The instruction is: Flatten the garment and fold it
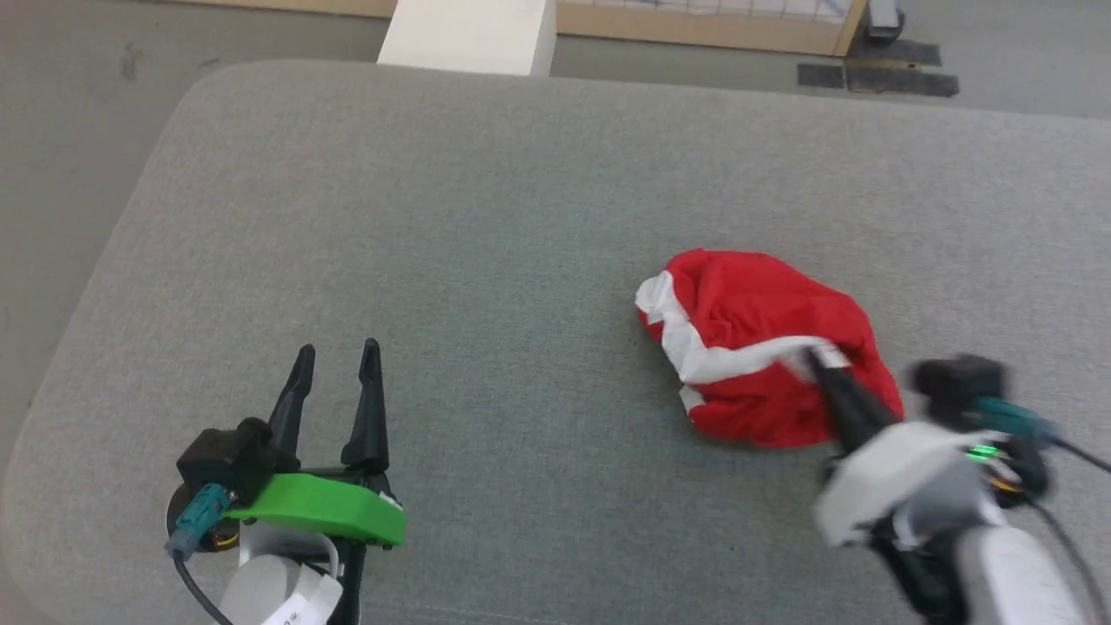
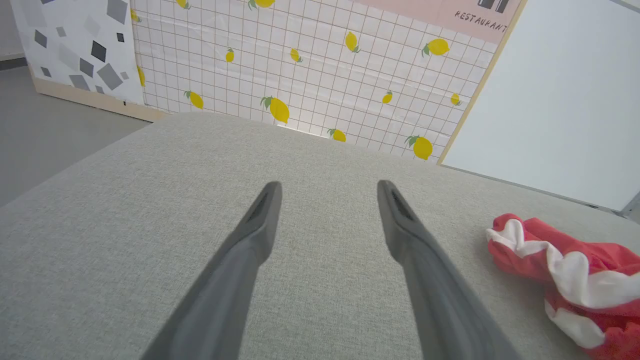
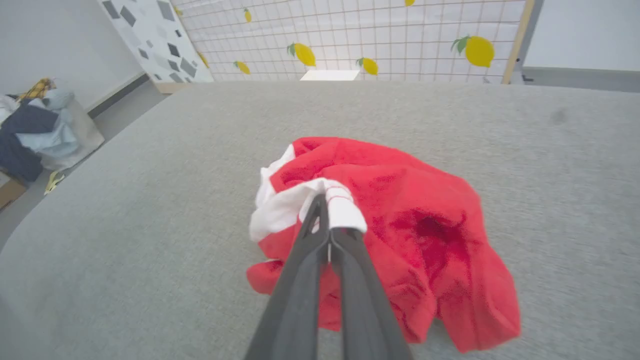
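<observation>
Right gripper (image 3: 324,207) pinching garment (image 3: 415,225), clothes pile (image 3: 35,127) nearby

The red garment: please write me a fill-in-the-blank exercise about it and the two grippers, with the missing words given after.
1. The right gripper is shut on the ____ band of the garment.
2. The left gripper is ____ and holds nothing.
3. In the head view, the garment lies on the robot's ____ side of the grey surface.

Missing words: white; open; right.

Grey table (image 1: 434,217), lemon-print wall (image 2: 310,75), grey floor (image 1: 69,130)
</observation>
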You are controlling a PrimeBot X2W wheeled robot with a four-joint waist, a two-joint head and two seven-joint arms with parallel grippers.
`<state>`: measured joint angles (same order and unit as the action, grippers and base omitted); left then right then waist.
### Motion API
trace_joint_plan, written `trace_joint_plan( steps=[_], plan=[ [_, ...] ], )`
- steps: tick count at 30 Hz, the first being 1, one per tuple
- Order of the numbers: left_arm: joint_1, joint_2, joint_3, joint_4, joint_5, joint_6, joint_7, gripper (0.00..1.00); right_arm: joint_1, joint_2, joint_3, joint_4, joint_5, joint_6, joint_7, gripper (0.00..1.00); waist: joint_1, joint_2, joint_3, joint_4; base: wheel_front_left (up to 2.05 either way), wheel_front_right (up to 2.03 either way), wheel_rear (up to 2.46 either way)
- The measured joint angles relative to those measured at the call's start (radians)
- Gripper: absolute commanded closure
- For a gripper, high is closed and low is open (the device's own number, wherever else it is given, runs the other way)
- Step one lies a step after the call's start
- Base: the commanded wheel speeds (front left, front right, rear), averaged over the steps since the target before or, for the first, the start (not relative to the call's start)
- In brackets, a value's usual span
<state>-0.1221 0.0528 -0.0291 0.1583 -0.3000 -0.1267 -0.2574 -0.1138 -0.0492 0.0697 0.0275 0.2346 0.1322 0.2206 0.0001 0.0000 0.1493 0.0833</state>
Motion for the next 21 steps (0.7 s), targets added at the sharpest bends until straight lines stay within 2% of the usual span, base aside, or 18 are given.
trace_joint_plan(
  steps=[1,2,6,9,14,15,16,17,21],
  plan=[
    [0.0,0.0,0.001,0.0,0.002,0.0,0.0,0.0,0.014,0.0,-0.043,-0.016,-0.002,0.0,0.001,1.0,0.0,0.0,-0.005,-0.006,0.0,0.0,0.0],
    [0.003,0.0,0.003,0.0,0.003,0.0,0.0,0.0,0.044,0.0,-0.155,-0.036,-0.012,0.0,0.019,1.0,0.0,0.0,-0.016,-0.021,0.0,0.0,0.0],
    [0.007,0.0,-0.007,0.0,0.005,0.0,0.0,0.0,0.079,-0.002,-0.346,-0.032,-0.06,0.0,0.08,1.0,0.0,0.0,-0.031,-0.051,0.0,0.0,0.0],
    [0.007,0.0,-0.01,0.0,0.005,0.0,0.0,0.0,0.084,-0.003,-0.431,0.003,-0.09,0.0,0.119,1.0,0.0,0.0,-0.034,-0.069,0.0,0.0,0.0],
    [0.006,0.0,-0.014,0.0,0.005,0.0,0.0,0.0,0.085,-0.002,-0.513,0.1,-0.114,0.0,0.148,1.0,0.0,0.0,-0.024,-0.084,0.0,0.0,0.0],
    [0.006,0.0,-0.014,0.001,0.005,0.0,0.0,0.0,0.085,-0.001,-0.528,0.122,-0.115,0.0,0.149,0.74,0.0,0.0,-0.022,-0.087,0.0,0.0,0.0],
    [0.006,0.0,-0.013,0.001,0.005,0.0,0.0,0.0,0.085,-0.002,-0.537,0.14,-0.119,0.0,0.143,0.42,0.0,0.0001,-0.02,-0.088,0.0,0.0,0.0],
    [0.006,0.0,-0.013,0.001,0.005,0.0,0.0,0.0,0.084,-0.002,-0.543,0.152,-0.115,0.0,0.132,0.0,0.0,0.0001,-0.019,-0.09,0.0,0.0,0.0],
    [0.006,0.0,-0.012,0.006,0.006,0.0,0.0,0.0,0.079,-0.001,-0.542,0.173,-0.11,0.0,0.05,0.0,0.0,0.0,-0.025,-0.097,0.0,0.0,0.0]
  ],
)
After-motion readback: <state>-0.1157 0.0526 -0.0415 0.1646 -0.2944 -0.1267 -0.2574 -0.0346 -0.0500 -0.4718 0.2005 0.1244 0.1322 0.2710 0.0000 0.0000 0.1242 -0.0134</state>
